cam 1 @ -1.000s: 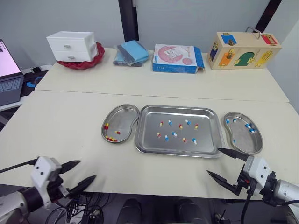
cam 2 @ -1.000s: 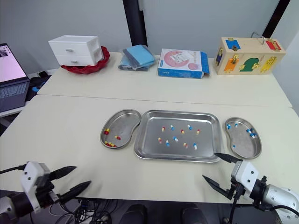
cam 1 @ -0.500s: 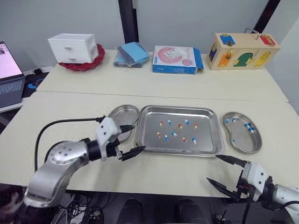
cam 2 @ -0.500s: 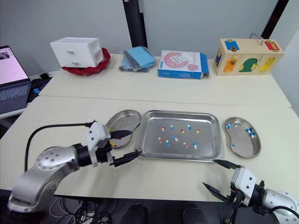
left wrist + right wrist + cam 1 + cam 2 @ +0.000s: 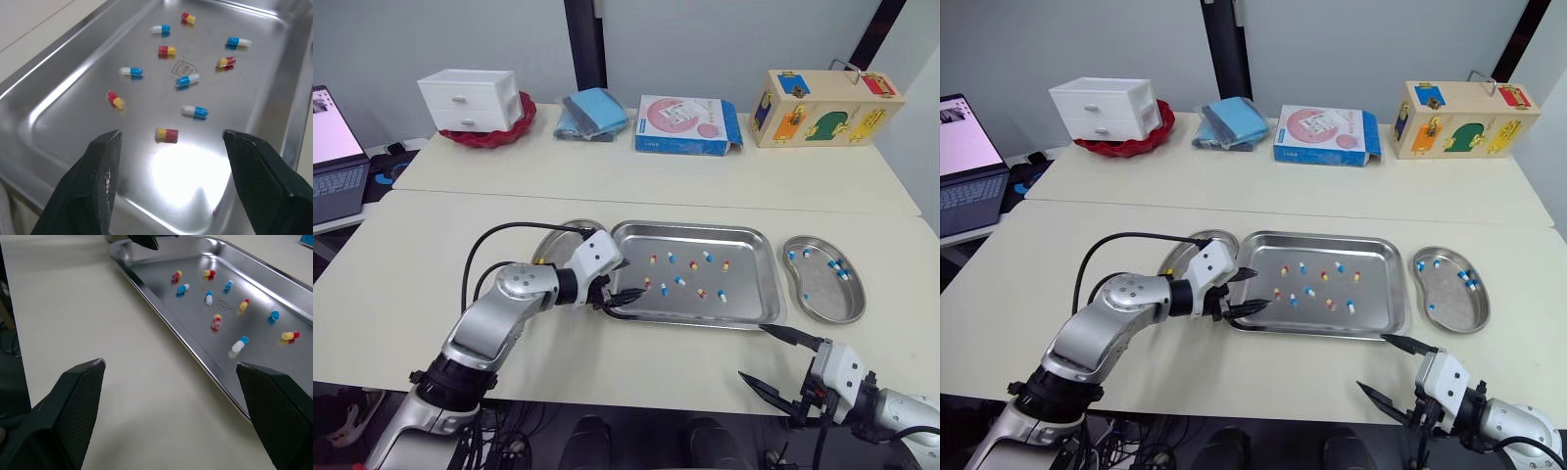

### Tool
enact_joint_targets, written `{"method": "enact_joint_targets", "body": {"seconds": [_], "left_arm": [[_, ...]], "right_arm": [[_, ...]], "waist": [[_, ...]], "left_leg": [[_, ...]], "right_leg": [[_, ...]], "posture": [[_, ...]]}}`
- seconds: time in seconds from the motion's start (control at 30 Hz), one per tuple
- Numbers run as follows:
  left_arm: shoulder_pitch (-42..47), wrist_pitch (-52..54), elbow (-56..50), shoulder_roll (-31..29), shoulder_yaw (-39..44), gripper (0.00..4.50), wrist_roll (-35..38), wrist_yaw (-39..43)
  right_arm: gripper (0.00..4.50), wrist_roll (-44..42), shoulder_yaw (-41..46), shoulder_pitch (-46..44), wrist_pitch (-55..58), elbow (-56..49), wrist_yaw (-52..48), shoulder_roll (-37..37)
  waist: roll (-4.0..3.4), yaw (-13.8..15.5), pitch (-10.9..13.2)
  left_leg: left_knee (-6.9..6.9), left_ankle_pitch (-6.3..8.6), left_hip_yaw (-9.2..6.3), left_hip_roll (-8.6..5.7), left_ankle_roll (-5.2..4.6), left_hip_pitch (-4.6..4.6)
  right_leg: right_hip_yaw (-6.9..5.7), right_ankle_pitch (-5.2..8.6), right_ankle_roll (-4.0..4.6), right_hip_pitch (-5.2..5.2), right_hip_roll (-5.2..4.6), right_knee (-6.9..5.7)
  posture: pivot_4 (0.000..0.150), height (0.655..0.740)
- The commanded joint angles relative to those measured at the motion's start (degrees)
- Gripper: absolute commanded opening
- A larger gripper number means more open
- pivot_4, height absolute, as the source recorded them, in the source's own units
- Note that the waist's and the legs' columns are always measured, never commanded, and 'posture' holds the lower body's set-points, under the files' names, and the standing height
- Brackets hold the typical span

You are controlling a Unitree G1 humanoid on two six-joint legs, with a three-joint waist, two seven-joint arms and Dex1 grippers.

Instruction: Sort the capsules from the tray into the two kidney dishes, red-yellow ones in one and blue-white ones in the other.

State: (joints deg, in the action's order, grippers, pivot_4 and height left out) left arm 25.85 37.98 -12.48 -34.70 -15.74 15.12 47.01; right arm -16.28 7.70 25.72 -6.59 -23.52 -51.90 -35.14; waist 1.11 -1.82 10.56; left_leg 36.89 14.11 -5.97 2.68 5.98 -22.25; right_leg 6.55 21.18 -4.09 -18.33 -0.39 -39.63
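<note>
Capsules left in the tray: ten. Several blue-white ones sit in the right dish; left dish mostly hidden. Left claw gapes over tray, right claw wide too, both empty.

Pretty bright, even light all round, looks like it's coming from overhead. The tray has a big white glare patch just beside a red-yellow capsule, and the capsules throw tiny soft shadows. The table is evenly lit, and the laptop screen glows blown-out.
</note>
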Motion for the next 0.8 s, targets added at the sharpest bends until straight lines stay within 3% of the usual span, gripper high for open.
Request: {"method": "enact_joint_targets", "body": {"seconds": [0.03,0.63,0.73,0.8], "left_arm": [[3.8,1.8,2.2,0.7,-1.7,3.35,-1.0,1.3],[8.6,2.3,11.2,5.8,-7.1,3.35,-6.5,2.9],[8.7,2.4,11.7,6.3,-7.5,2.78,-7.0,3.3],[8.8,2.2,12.0,6.2,-7.9,2.11,-7.5,3.7]], "right_arm": [[4.50,0.0,0.1,-0.4,1.0,-2.8,1.2,-0.6],[4.50,-0.2,-0.1,0.6,5.2,-7.4,4.0,-0.8],[4.50,-0.1,-0.1,0.7,5.6,-7.7,4.1,-0.8],[4.50,-0.1,-0.2,0.6,5.9,-7.9,4.1,-0.8]], "waist": [[0.00,0.0,0.0],[-0.01,0.1,0.0],[-0.01,0.1,0.0],[-0.01,0.1,0.0]], "left_leg": [[0.00,0.00,-0.03,0.00,0.00,-0.02],[0.01,0.00,-0.20,-0.03,0.00,-0.19],[0.01,0.00,-0.21,-0.03,0.00,-0.19],[0.01,0.00,-0.22,-0.03,0.00,-0.18]], "right_leg": [[-0.03,0.00,0.00,0.00,0.00,0.01],[-0.22,0.00,0.00,0.01,-0.02,0.16],[-0.23,0.00,0.00,0.02,-0.02,0.17],[-0.23,0.00,0.00,0.02,-0.02,0.17]], "posture": [[0.150,0.7312],[0.150,0.7312],[0.150,0.7312],[0.150,0.7312]]}}
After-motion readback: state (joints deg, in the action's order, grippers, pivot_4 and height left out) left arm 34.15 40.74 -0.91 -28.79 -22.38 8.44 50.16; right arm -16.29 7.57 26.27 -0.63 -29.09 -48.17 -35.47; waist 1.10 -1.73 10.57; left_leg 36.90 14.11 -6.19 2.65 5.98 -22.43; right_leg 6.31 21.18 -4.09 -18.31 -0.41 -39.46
